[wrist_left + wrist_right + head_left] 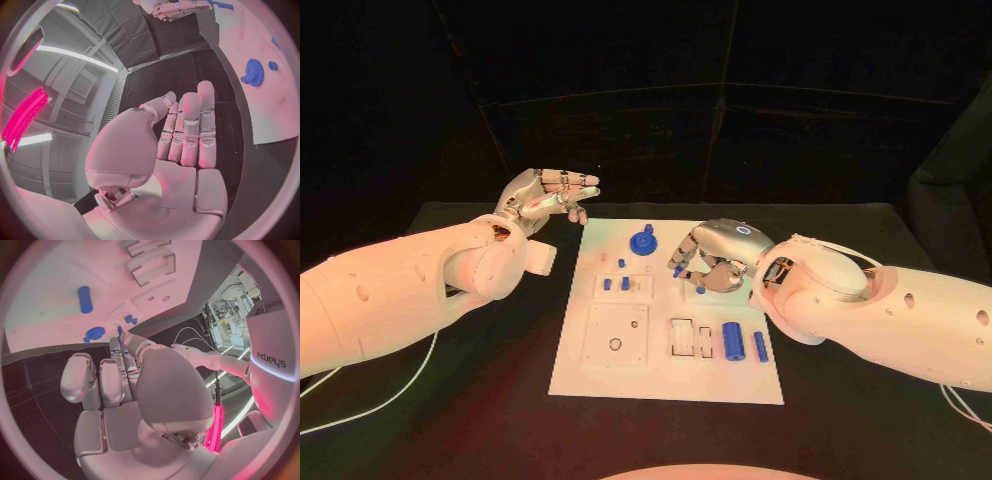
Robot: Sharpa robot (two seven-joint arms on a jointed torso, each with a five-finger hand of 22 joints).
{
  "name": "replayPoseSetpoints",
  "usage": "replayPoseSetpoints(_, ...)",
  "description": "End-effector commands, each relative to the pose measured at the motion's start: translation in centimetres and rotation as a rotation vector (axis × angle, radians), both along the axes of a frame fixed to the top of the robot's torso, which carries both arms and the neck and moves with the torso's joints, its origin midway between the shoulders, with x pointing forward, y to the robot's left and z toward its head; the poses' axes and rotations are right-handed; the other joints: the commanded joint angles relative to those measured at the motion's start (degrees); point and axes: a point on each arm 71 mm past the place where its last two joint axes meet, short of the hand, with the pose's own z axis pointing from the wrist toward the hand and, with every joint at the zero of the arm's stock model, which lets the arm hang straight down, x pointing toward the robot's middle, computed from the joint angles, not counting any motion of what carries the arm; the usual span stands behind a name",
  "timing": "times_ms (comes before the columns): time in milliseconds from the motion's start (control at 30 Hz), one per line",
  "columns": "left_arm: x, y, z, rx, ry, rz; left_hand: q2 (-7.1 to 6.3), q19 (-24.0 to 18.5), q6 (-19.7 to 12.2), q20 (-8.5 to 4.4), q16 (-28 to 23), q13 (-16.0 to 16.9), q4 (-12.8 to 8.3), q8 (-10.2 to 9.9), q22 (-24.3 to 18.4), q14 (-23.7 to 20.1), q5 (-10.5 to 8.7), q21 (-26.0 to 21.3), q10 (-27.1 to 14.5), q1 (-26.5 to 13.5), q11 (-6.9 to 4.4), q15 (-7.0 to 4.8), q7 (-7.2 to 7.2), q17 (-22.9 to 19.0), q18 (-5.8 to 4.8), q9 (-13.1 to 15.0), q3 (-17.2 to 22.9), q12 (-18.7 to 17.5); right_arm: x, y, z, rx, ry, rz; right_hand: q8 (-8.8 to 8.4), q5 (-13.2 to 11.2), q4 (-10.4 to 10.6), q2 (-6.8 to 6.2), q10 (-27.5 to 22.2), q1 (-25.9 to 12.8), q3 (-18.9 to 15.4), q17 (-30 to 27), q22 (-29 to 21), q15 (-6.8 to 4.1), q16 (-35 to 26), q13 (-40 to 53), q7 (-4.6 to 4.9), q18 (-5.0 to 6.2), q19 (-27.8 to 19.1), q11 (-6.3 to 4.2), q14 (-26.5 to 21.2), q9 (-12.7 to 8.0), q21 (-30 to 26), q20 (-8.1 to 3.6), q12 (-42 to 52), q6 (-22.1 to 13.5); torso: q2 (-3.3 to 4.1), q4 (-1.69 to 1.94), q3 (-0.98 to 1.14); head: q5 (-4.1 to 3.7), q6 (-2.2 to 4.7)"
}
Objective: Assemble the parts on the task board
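The right hand hovers over the white task board, pinching a small blue peg, which should go in upright; the left hand, fingers apart, waits empty beside the board.

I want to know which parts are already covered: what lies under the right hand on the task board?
The right hand hovers over the task board, its curled fingers holding a small blue part. Whatever lies directly beneath the palm is hidden.
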Motion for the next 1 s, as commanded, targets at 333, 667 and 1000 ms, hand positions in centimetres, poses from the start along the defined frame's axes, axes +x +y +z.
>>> replayPoseSetpoints(333, 0.0, -0.9, 0.1, -0.015, -0.001, -0.027, 0.54, -0.5, -0.3, 0.03, -0.2, 0.1, -0.2, 0.1, -0.1, -0.3, 0.17, -0.3, -0.6, 0.3, 0.10, -0.09, 0.18, -0.1, 0.34, -0.1, -0.3, 0.4, -1.1, 4.6, -1.7, 0.024, 0.046, 0.119, -0.14, 0.4, -0.2, 0.05, 0.3, -0.8, 0.6, -0.1, 0.0, -0.24, 0.1, -0.1, 0.18, 0.10, 0.3, 0.23, 1.9, 0.0, 0.2, 0.13, -0.4, 0.0, 0.11, -0.07, -0.06, 2.04, -0.83)
replayPoseSetpoints(667, 0.0, -1.1, 0.1, -0.016, 0.001, -0.032, 0.53, -0.5, -0.3, 0.04, -0.2, 0.1, -0.2, 0.1, -0.1, -0.3, 0.16, -0.4, -0.6, 0.3, 0.12, -0.07, 0.20, -0.1, 0.33, -0.1, -0.3, 0.4, -1.4, 6.5, -4.8, -0.035, 0.092, 0.158, -0.16, 0.6, -0.3, -0.03, 0.3, -0.9, 0.8, -0.1, 0.0, -0.21, 0.1, -0.1, 0.22, 0.10, 0.3, 0.27, 1.9, -0.1, 0.2, 0.14, -0.4, -0.1, 0.13, 0.01, 0.00, 2.91, -1.40)
replayPoseSetpoints(1000, 0.1, -1.3, 0.1, -0.017, 0.002, -0.035, 0.53, -0.5, -0.3, 0.04, -0.2, 0.1, -0.2, 0.1, -0.1, -0.3, 0.16, -0.4, -0.6, 0.3, 0.12, -0.07, 0.20, -0.1, 0.33, -0.1, -0.3, 0.4, -1.5, 7.4, -5.6, -0.064, 0.105, 0.176, -0.18, 0.6, -0.3, -0.07, 0.3, -1.1, 0.8, 0.0, 0.0, -0.19, 0.1, -0.1, 0.26, 0.10, 0.3, 0.30, 1.9, -0.1, 0.2, 0.15, -0.5, -0.1, 0.15, -0.04, 0.04, 3.65, -2.08)
